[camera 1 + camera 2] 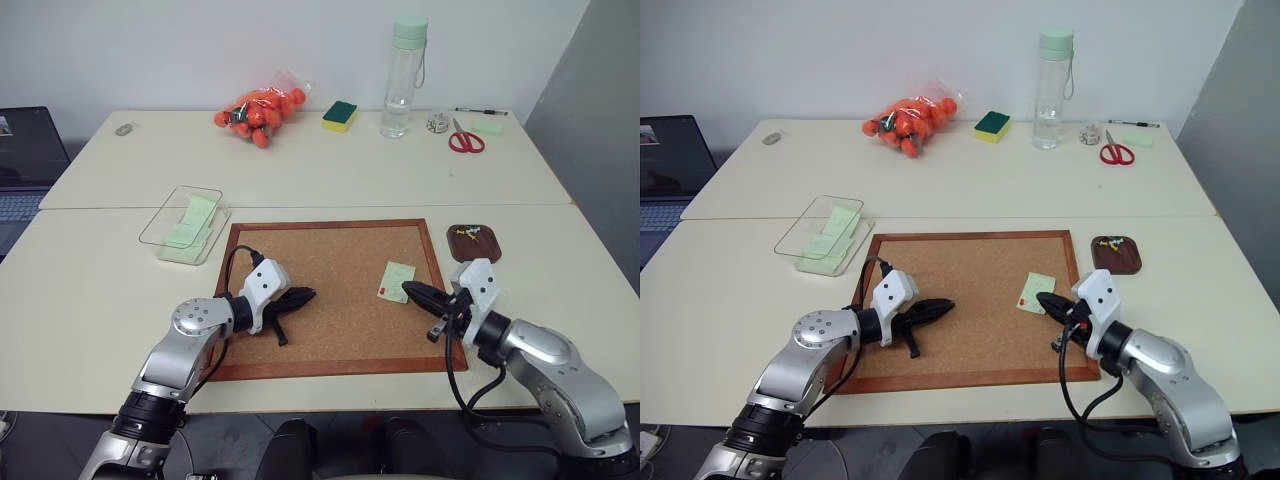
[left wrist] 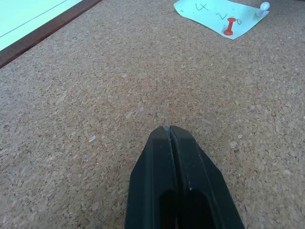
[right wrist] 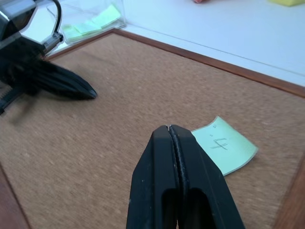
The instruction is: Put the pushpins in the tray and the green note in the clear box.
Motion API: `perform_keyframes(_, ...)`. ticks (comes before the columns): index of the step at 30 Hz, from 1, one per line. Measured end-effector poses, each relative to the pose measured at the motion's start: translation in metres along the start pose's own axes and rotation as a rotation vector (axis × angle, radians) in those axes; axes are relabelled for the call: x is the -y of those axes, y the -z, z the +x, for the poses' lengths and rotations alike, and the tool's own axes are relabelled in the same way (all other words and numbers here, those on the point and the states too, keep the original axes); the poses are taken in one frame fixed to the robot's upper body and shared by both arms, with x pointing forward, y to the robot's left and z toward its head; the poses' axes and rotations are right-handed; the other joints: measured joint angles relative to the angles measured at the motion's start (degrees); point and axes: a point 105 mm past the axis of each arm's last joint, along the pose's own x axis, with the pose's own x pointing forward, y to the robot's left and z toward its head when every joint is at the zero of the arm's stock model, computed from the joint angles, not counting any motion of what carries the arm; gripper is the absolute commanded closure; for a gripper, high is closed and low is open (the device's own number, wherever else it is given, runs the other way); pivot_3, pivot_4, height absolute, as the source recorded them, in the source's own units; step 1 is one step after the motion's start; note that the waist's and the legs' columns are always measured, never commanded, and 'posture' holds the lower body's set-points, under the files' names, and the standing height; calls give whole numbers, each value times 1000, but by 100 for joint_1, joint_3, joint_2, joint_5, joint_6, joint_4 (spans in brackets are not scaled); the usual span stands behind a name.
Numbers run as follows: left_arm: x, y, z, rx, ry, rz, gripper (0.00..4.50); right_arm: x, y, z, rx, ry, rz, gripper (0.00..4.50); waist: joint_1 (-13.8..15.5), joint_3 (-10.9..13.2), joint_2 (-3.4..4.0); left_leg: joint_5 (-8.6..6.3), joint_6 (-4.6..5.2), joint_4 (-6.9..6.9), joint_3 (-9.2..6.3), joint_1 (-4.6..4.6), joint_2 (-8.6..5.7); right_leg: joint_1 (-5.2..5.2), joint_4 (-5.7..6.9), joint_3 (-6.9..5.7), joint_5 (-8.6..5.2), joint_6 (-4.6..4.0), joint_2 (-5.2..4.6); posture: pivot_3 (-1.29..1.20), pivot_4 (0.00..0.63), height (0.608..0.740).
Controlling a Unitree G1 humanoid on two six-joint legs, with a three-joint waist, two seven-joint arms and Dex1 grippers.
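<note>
Step in hand: we are working at the green note (image 1: 398, 279), which is lying on the cork board (image 1: 330, 330) near its right edge, with a red pushpin (image 2: 230, 26) and a white pushpin (image 2: 262, 8) at its corner; we judge both pins are still holding it down.
Tray: the tray (image 1: 474, 243) is sitting on the table just off the board's upper right corner, and it is already holding a few pushpins.
Clear box: the clear box (image 1: 184, 224) is resting off the board's upper left corner with pale green slips inside.
Next move: we are judging that the right gripper (image 1: 412, 291) needs to open its fingers, pinch one pin head and pull it free before the note can go anywhere.
Right arm: we are reaching in from the right, fingers pressed together and empty, tip hovering at the note's near edge.
Left arm: we are holding the left gripper (image 1: 302, 296) low over the board's left half, fingers closed on nothing, pointing across toward the note.
</note>
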Motion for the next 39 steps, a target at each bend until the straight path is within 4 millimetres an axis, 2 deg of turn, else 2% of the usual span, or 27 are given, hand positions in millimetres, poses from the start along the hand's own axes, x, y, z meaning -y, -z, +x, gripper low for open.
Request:
perform_keyframes(6,0,0,0,-1,0,1,4500,-4,11,2,-57,-19,-127,2958,-1,0,0,0,0,1,1,0,0,0,0,0,0,0,0,0,150,740)
perform_keyframes(13,0,0,0,0,0,2,4500,-8,33,7,-144,-35,-148,2958,0,1,-1,0,0,1,0,0,0,1,0,-1,0,0,0,0,150,740)
perform_keyframes(26,0,0,0,0,-1,2,4500,-2,38,16,-158,-13,-168,2958,-1,1,-1,0,0,1,0,1,0,1,1,0,0,0,0,0,150,740)
perform_keyframes(34,0,1,0,-1,-1,1,4500,-1,38,18,-148,8,-162,4450,-3,1,-1,0,0,1,1,1,0,0,1,1,0,0,0,0,150,740)
perform_keyframes(39,1,2,-1,-2,-2,-2,4500,1,37,17,-145,13,-163,4497,-7,0,-1,0,0,0,0,3,2,1,2,1,0,0,1,0,150,740)
